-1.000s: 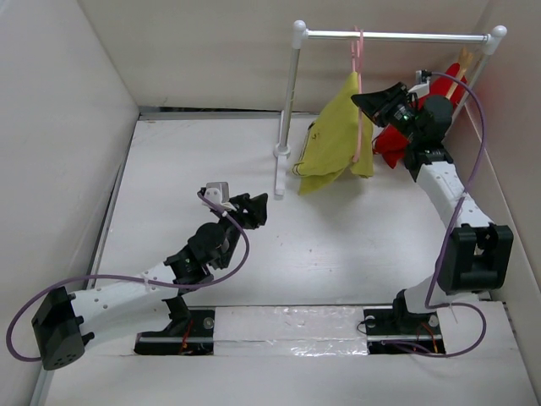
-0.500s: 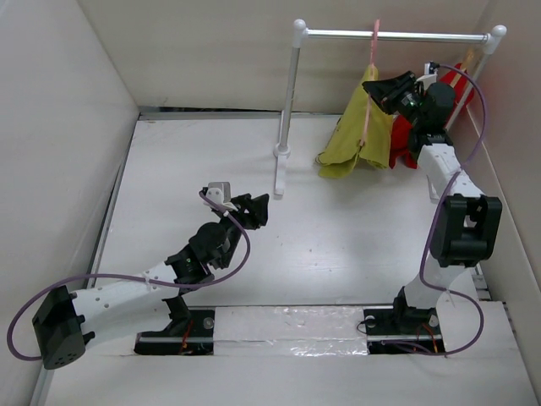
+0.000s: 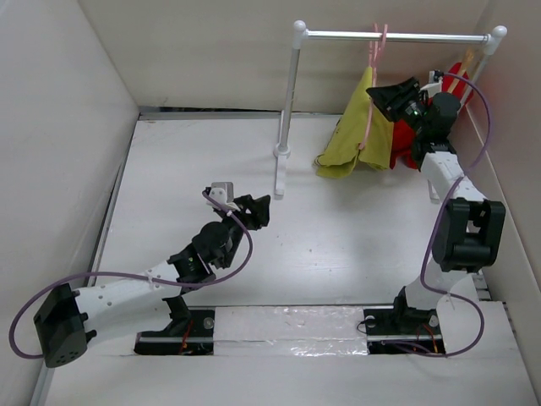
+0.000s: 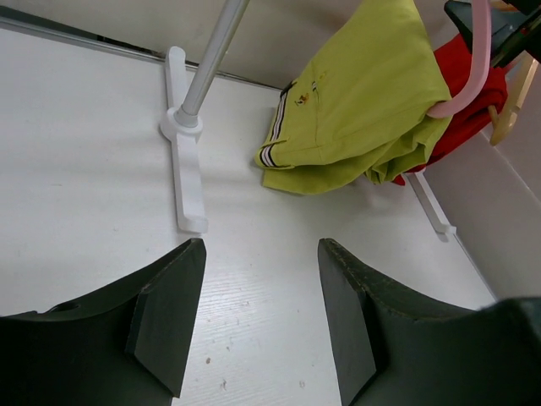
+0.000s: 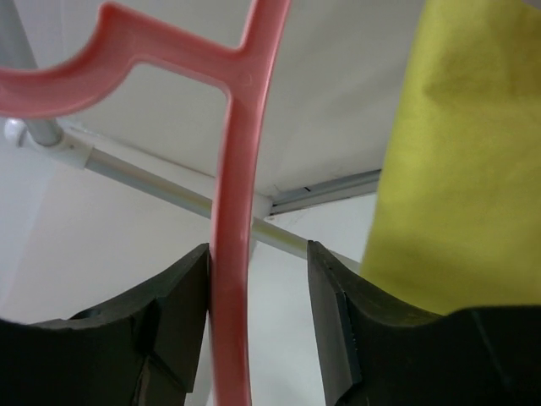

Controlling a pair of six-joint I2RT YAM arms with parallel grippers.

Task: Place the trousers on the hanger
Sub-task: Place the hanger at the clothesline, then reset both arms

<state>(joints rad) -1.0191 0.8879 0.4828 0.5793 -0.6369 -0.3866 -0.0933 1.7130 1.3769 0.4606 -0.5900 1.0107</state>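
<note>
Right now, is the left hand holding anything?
No, the left wrist view shows the left hand open, with only the white table showing between its jaws.

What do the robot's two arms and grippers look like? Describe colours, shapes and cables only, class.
The left arm and right arm have white links joined by boxy black joint housings. A purple cable loops along each. The left gripper and right gripper are black, with broad, wedge-shaped matte fingers. No markings are legible.

No legible text; small marks on trousers (image 4: 355, 110) unreadable.
</note>
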